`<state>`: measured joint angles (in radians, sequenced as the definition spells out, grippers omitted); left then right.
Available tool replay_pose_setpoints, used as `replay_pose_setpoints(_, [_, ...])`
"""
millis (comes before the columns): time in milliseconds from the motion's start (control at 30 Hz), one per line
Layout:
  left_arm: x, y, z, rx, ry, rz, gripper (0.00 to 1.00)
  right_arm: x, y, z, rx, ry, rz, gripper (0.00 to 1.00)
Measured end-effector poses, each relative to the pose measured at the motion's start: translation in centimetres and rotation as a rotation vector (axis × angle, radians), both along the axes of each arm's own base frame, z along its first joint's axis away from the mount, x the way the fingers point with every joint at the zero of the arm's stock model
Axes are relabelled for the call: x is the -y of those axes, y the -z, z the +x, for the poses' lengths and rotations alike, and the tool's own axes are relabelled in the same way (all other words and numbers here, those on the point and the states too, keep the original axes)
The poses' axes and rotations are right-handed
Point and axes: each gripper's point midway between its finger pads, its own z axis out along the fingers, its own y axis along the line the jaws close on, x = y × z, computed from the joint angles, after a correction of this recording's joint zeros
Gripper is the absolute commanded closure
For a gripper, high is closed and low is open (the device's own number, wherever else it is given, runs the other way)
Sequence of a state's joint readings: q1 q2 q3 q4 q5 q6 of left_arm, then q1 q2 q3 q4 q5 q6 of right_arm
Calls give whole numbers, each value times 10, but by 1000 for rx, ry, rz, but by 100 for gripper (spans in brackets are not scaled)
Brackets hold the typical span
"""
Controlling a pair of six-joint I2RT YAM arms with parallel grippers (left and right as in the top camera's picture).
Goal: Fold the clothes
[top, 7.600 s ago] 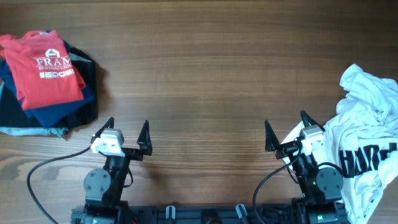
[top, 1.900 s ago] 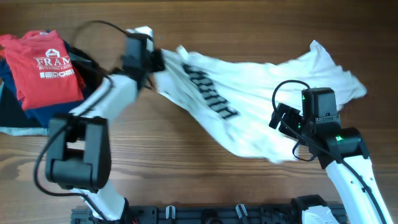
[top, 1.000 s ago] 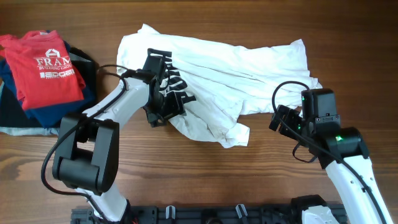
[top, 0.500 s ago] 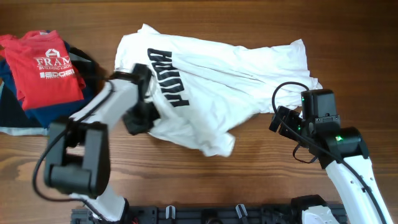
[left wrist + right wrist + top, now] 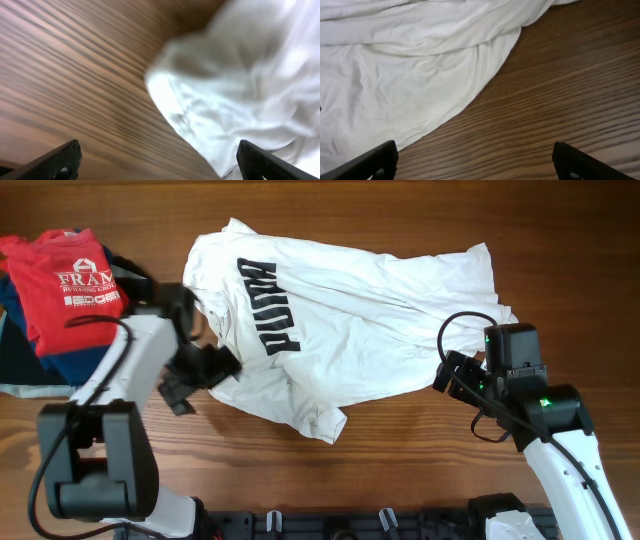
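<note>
A white T-shirt (image 5: pixel 350 310) with black lettering lies spread and wrinkled across the middle of the table. My left gripper (image 5: pixel 200 375) is open and empty at the shirt's left lower edge; its wrist view shows the shirt's edge (image 5: pixel 240 95) over bare wood between the wide-apart fingertips (image 5: pixel 60 160). My right gripper (image 5: pixel 452 375) is open and empty just right of the shirt's lower right edge; its wrist view shows the white cloth (image 5: pixel 410 75) ahead and bare wood between the fingertips (image 5: pixel 375 160).
A stack of folded clothes, a red shirt (image 5: pixel 75 285) on top of dark blue ones (image 5: pixel 90 355), sits at the table's left edge. Bare wooden table (image 5: pixel 400 470) lies in front of the shirt.
My left arm dragged the white shirt leftward and spread it, then let go and swung back to the shirt's left lower edge. The right arm reached out and turned, then stayed still.
</note>
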<state>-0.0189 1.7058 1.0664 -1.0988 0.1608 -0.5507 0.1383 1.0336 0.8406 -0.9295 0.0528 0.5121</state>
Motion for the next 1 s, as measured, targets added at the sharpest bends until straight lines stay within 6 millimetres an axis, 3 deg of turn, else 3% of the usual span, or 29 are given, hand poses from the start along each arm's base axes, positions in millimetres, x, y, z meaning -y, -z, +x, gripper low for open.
replay_pose_setpoints(100, [30, 21, -18, -13, 73, -74, 9, 0, 0, 0, -2, 0, 0, 0])
replay_pose_setpoints(233, [49, 38, -24, 24, 93, -116, 10, 0, 1, -1, -5, 0, -1, 0])
replay_pose_setpoints(400, [63, 35, -1, 154, 65, -147, 16, 0, 1, -1, -6, 0, -1, 0])
replay_pose_setpoints(567, [69, 35, 18, 236, 57, -138, 53, 0, 1, -2, -7, 0, -1, 0])
replay_pose_setpoints(633, [67, 37, 19, 238, 50, -122, 61, 0, 1, -2, -8, 0, -1, 0])
replay_pose_setpoints(733, [64, 39, 14, 214, 45, -106, 65, 0, 1, -2, -7, 0, -1, 0])
replay_pose_setpoints(900, [57, 41, -1, 155, 44, -72, 91, 0, 1, -1, -6, 0, -1, 0])
replay_pose_setpoints(967, [55, 42, -2, 149, 44, -59, 85, 0, 1, -2, -7, 0, -1, 0])
replay_pose_setpoints(1000, [54, 43, -2, 149, 43, -56, 74, 0, 1, -1, -6, 0, -1, 0])
